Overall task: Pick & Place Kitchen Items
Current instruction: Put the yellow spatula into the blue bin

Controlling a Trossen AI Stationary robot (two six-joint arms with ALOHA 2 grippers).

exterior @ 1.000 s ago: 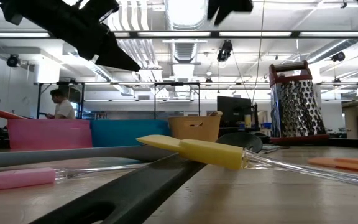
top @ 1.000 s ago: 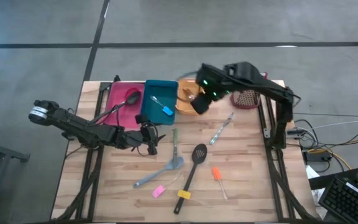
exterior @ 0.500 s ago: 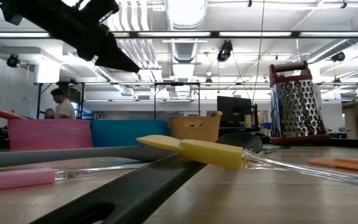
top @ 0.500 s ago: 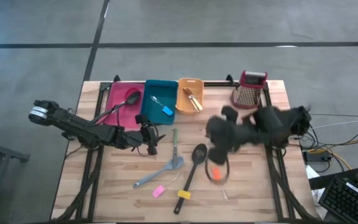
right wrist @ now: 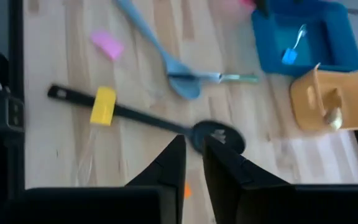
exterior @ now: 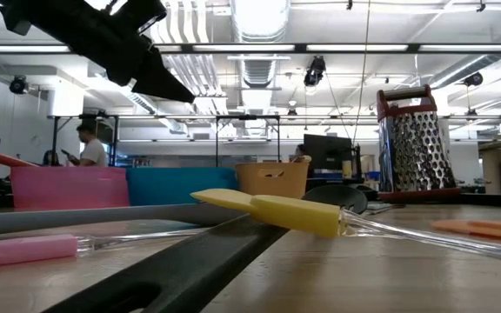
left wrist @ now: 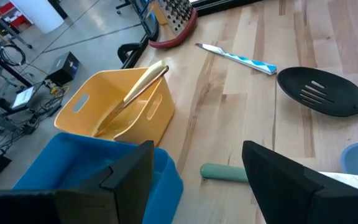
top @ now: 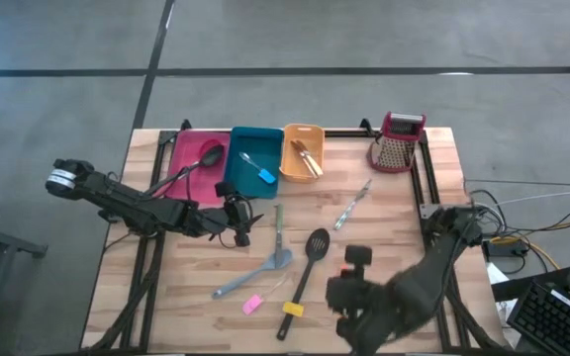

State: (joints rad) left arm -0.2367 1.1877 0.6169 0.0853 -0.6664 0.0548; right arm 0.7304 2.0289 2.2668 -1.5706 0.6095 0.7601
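Right gripper (right wrist: 192,163) swung from orange bin (top: 302,150) to table's near edge — fingers nearly closed, empty. Orange bin holds a wooden utensil (top: 308,156); slotted spoon (right wrist: 218,135) lies just beyond the fingertips. Left gripper (left wrist: 197,177) open.

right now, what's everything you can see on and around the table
pink bin: 1, pink, far edge
teal bin: 1, teal, beside the pink bin
orange bin: 1, orange, beside the teal bin
box grater: 1, metal with red top, far right corner
black spoon: 1, black, in pink bin
blue-handled tool: 1, in teal bin
slotted spoon: 1, black, mid-table
spatula: 1, grey-blue, left of the slotted spoon
green-handled tool: 1, by the spatula's head
yellow tool: 1, near edge
pink tool: 1, near edge
orange tool: 1, under right arm
person: 1, in the room behind
left claw: open, near teal bin
right claw: above slotted spoon
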